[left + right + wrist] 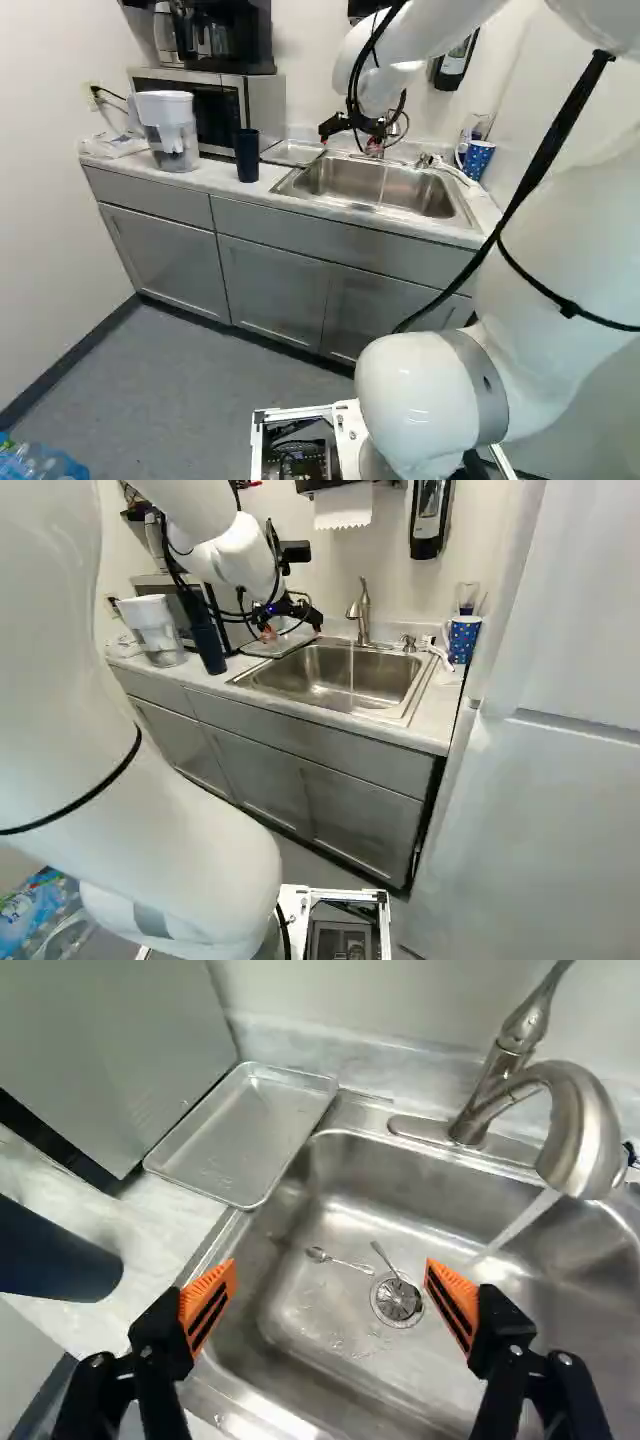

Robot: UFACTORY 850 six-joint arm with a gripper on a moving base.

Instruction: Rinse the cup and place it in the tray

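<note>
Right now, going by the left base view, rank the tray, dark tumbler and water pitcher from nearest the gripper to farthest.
1. Tray, between the microwave and the sink.
2. Dark tumbler, just left of the tray in that view.
3. Water pitcher, farthest left.

The white arm [560, 260] rises from its lowest joint, bends over high up and reaches forward, its black gripper [349, 141] angled downward at the far end. The two fingers stand wide apart, their orange pads [208, 1305] facing each other across the gap.
</note>
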